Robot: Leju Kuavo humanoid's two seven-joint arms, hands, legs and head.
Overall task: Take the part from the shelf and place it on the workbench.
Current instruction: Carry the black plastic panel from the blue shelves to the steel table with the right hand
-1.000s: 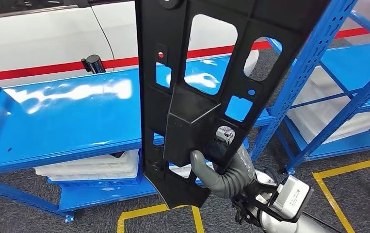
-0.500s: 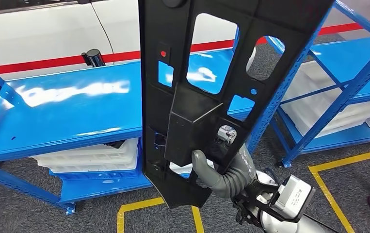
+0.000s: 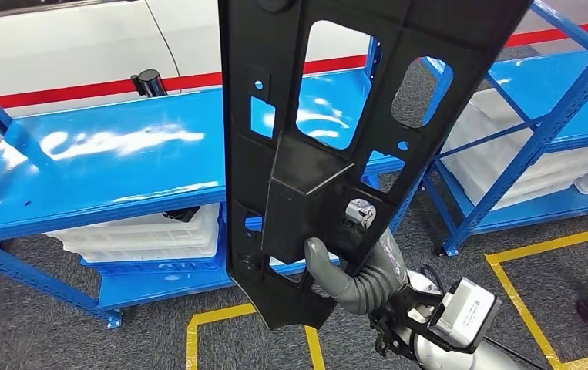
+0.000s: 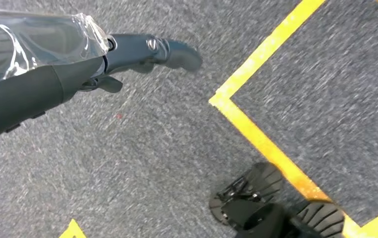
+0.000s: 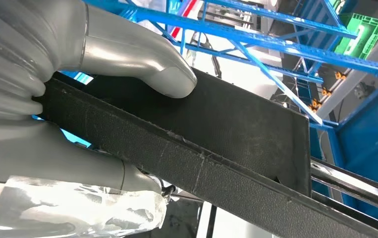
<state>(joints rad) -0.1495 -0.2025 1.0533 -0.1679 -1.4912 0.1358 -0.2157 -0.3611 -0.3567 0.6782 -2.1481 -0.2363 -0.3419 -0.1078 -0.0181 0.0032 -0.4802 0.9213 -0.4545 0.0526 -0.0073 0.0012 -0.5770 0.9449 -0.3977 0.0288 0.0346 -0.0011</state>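
The part is a long black plastic panel (image 3: 306, 131) with several cut-out openings, held upright in front of the head view. My right hand (image 3: 352, 266) grips it near its lower end, thumb on the front face. Up close in the right wrist view, the grey thumb (image 5: 142, 64) presses on the panel's textured black edge (image 5: 211, 148). My left hand (image 4: 127, 54) hangs over grey carpet with its fingers stretched out and nothing in them.
A blue metal shelf (image 3: 113, 169) stands ahead, with white trays (image 3: 140, 239) on its lower level. A second blue rack (image 3: 537, 131) stands to the right with white bins. Yellow floor lines (image 3: 537, 308) mark the grey carpet. A white car body (image 3: 67, 54) lies behind the shelf.
The whole view has shifted: the shelf and racks sit slightly higher in the picture. The panel stays gripped in my right hand in the same pose.
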